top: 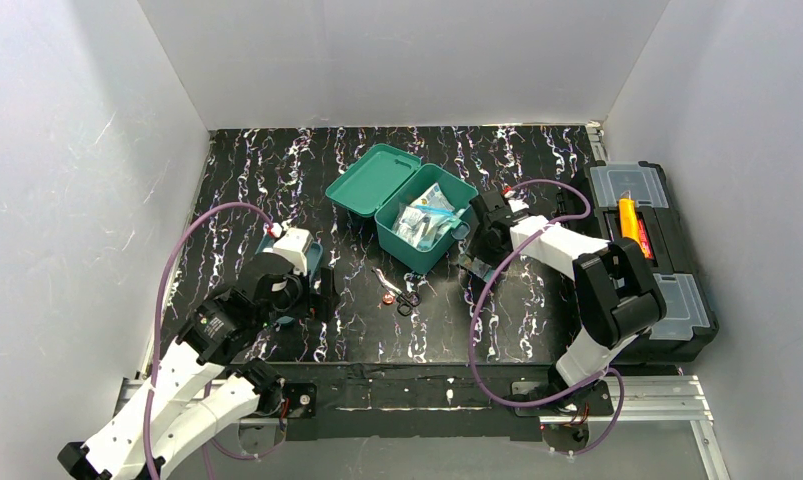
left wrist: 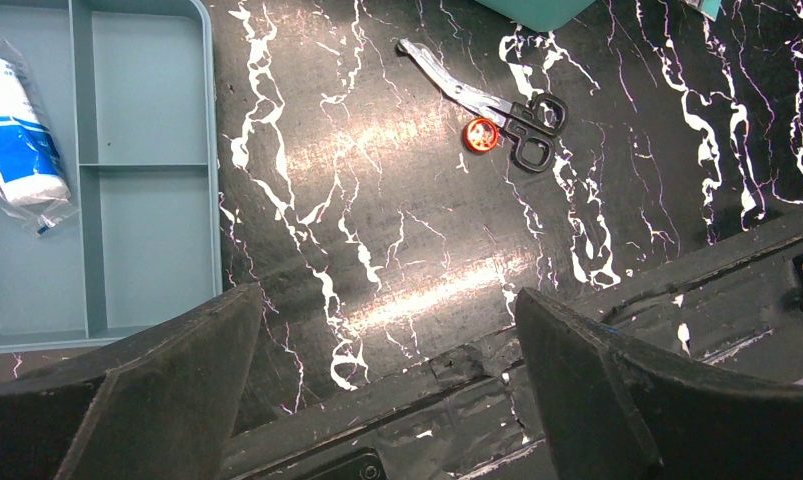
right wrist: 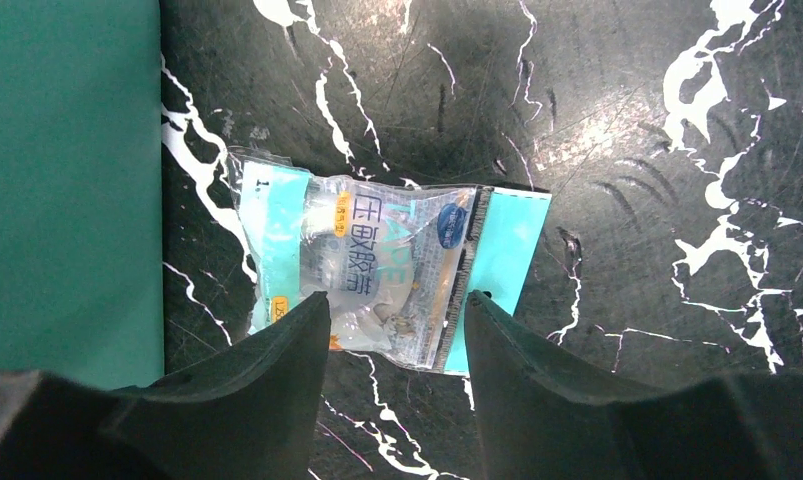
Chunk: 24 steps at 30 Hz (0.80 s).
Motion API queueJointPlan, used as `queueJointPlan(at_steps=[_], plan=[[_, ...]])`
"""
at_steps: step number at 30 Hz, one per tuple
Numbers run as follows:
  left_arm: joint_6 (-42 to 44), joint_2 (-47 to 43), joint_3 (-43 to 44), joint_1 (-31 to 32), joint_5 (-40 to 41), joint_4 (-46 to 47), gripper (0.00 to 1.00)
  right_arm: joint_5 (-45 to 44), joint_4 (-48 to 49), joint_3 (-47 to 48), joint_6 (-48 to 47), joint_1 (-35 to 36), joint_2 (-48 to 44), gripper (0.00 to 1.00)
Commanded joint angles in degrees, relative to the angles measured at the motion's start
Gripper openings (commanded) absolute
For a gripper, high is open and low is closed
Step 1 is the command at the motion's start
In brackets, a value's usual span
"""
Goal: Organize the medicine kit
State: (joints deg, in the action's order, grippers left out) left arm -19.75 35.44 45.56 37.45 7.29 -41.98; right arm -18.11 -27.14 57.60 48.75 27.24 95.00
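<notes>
The teal medicine kit (top: pixel 432 235) stands open at mid-table, its lid (top: pixel 372 180) laid back to the left and several packets inside. Its side wall shows in the right wrist view (right wrist: pixel 67 180). Its blue-teal inner tray (left wrist: pixel 147 170) lies apart on the table at the left, holding a bagged bandage roll (left wrist: pixel 17 140). My left gripper (left wrist: pixel 385 300) is open and empty over bare table beside the tray. My right gripper (right wrist: pixel 397 297) is partly open, just right of the kit, its fingers on either side of the near edge of a clear-and-teal tape packet (right wrist: pixel 377 265) lying flat.
Black-handled scissors (left wrist: pixel 487 100) and a small red round thing (left wrist: pixel 480 134) lie on the table between tray and kit, also in the top view (top: pixel 397 290). A black toolbox (top: pixel 647 250) with clear lids sits at the right edge. White walls enclose the table.
</notes>
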Motion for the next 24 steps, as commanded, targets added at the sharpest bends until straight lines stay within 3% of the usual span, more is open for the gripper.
queueJointPlan(at_steps=[1,16,24], plan=[[0.1,0.3,-0.1,-0.3,0.2,0.9,0.98,-2.7,-0.1,-0.1,1.3,-0.8,1.6,0.58],[0.1,0.6,-0.2,-0.2,0.1,1.0,0.98,-3.4,0.0,-0.5,0.1,-0.8,-8.9,0.62],[0.1,0.5,-0.2,-0.3,0.1,1.0,0.98,-4.6,-1.3,1.7,-1.0,-1.1,-6.5,0.63]])
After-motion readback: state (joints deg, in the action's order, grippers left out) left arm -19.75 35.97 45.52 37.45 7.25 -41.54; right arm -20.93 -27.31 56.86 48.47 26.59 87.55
